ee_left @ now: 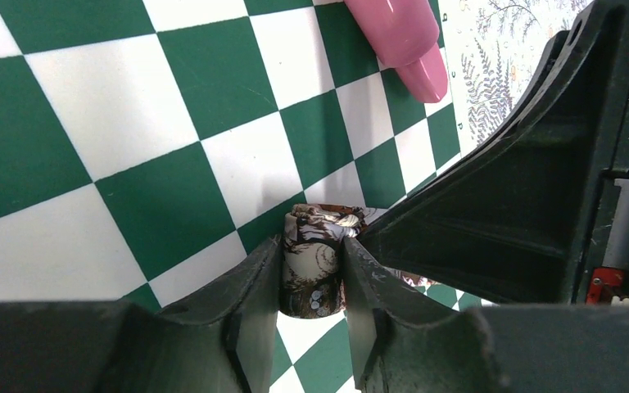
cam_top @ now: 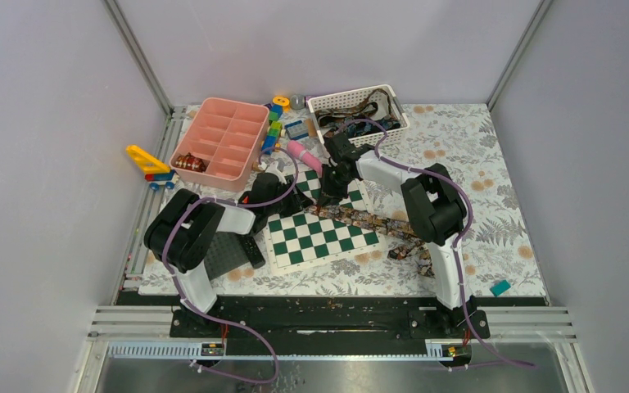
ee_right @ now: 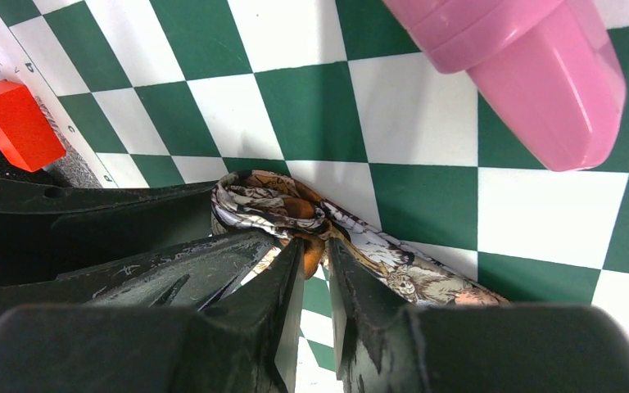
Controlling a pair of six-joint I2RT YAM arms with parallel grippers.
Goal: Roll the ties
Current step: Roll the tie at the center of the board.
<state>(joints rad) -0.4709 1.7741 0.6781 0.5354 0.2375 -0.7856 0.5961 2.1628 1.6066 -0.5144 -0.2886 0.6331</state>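
Left hand (ee_left: 309,282) is snug around the little rolled-up end of the tie (ee_left: 318,233). Right hand (ee_right: 315,255) pinches the loose fabric right beside it, all on the chessboard (ee_left: 131,123) mid-counter. I'd say hold that strip taut and turn slowly, or the coil goes sloppy.

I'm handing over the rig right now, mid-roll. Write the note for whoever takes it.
Left gripper: shut on the started coil of the tie, on the chessboard.
Right gripper: pinching the same tie beside the coil.
Done: one rolled tie sits in the pink tray.
To do: this tie's tail lies flat, unrolled; more ties appear to wait in the white basket.
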